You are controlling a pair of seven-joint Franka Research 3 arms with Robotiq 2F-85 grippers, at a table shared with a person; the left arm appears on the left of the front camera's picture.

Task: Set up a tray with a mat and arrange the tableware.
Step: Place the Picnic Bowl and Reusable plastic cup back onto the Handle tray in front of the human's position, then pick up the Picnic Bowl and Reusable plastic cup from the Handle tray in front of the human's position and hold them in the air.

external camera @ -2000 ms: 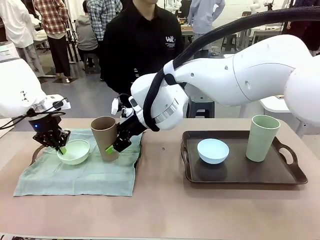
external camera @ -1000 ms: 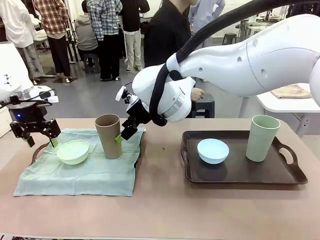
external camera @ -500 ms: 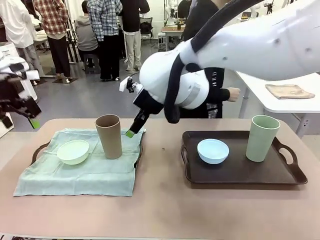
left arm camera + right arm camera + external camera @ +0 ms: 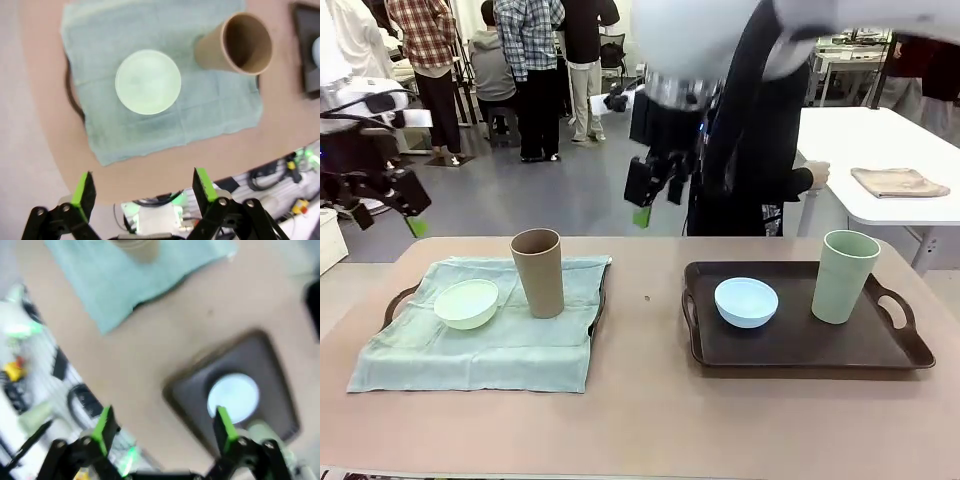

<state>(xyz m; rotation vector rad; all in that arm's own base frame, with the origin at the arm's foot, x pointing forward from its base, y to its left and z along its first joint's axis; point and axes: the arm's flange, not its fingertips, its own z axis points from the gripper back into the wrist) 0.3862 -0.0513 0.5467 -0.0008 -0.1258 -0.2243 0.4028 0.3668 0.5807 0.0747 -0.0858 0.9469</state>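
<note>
In the front view the tan-brown cup (image 4: 538,272) stands upright in the left half of the frame, long axis vertical and mouth up, on a pale green cloth mat (image 4: 490,345). The pale green bowl (image 4: 467,303) sits rim up just left of it, close but apart. The mat covers a dark tray whose handle (image 4: 398,303) peeps out at its left edge. In the right half a second dark tray (image 4: 800,350) carries the light blue bowl (image 4: 746,302), rim up, at its left, and the pale green cup (image 4: 845,276), upright with its mouth up, at its right; the two are well apart.

The left gripper (image 4: 388,218) hangs at the far left edge, above the table (image 4: 640,420). Its wrist view shows the green-padded fingers (image 4: 84,189) spread wide with nothing between them, the bowl and cup far below. The right gripper (image 4: 655,200) hangs at upper centre, high above the table. Its fingers (image 4: 104,424) are likewise spread wide and hold nothing, above the blurred light blue bowl.
</note>
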